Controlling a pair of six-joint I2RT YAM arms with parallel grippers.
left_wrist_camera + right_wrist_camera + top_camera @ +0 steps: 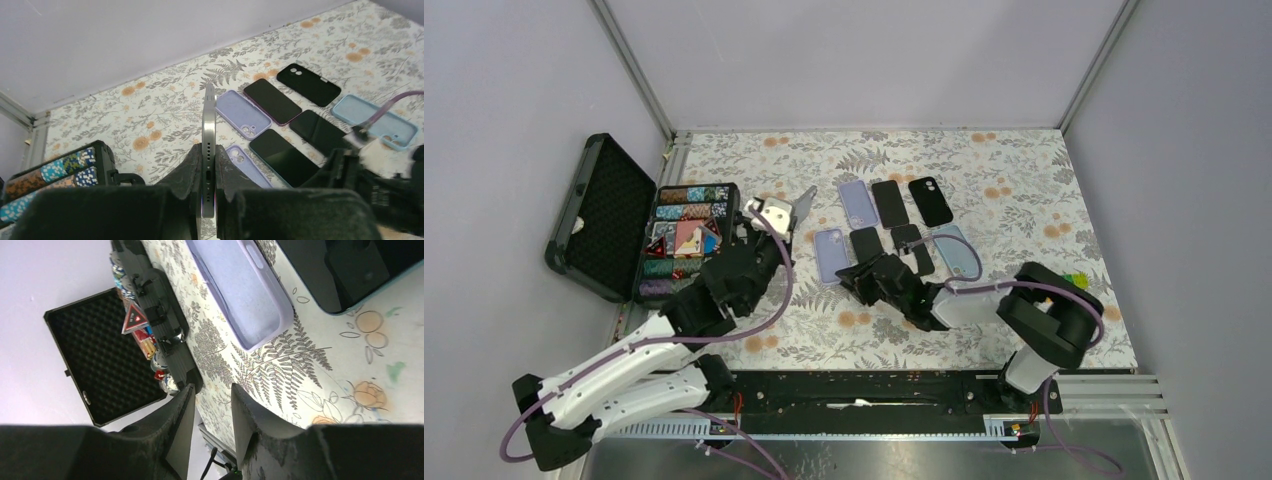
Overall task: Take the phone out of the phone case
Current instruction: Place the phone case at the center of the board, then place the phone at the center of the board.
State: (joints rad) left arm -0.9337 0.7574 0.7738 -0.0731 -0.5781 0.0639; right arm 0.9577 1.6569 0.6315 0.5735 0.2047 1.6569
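Observation:
My left gripper (pixel 208 175) is shut on a silver phone (pixel 208 130), held on edge above the mat, its bare metal edge with the port facing the left wrist camera. In the top view the phone (pixel 774 213) is up at the left gripper (pixel 769 228), next to the chip case. An empty lavender phone case (pixel 829 255) lies flat on the mat, open side up; it also shows in the right wrist view (pixel 240 295). My right gripper (pixel 212 405) is open and empty, low over the mat just near-right of that case (pixel 862 276).
Several phones and cases lie in rows behind: a lavender case (pixel 857 203), a black phone (pixel 889 203), a black case (pixel 930 200), a light blue case (pixel 956 250). An open poker chip case (pixel 689 240) with its lid (pixel 599 215) stands at the left edge.

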